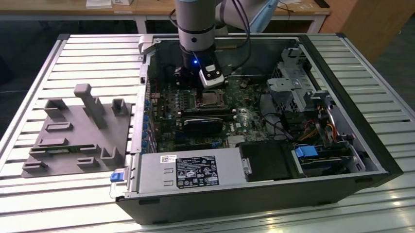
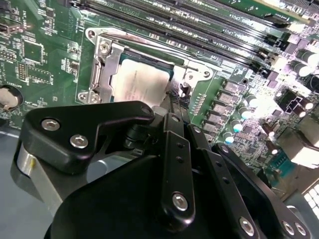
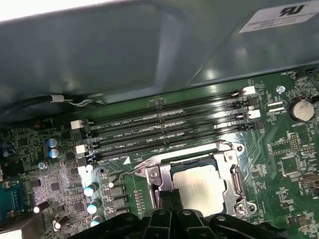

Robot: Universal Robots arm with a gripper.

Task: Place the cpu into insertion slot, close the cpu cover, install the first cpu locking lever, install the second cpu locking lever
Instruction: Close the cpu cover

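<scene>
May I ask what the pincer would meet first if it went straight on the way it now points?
The pincer would likely meet the edge of the silver metal square cover frame around the silvery-grey square chip, though depth is unclear.

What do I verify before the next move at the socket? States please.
1. Chip lying flat in the socket: ok.
2. Cover down over the chip's edges: ok.
3. Lever beside the socket latched: cannot tell.
4. Gripper at the socket's edge: ok.
5. Memory slots apart from the gripper: ok.
</scene>
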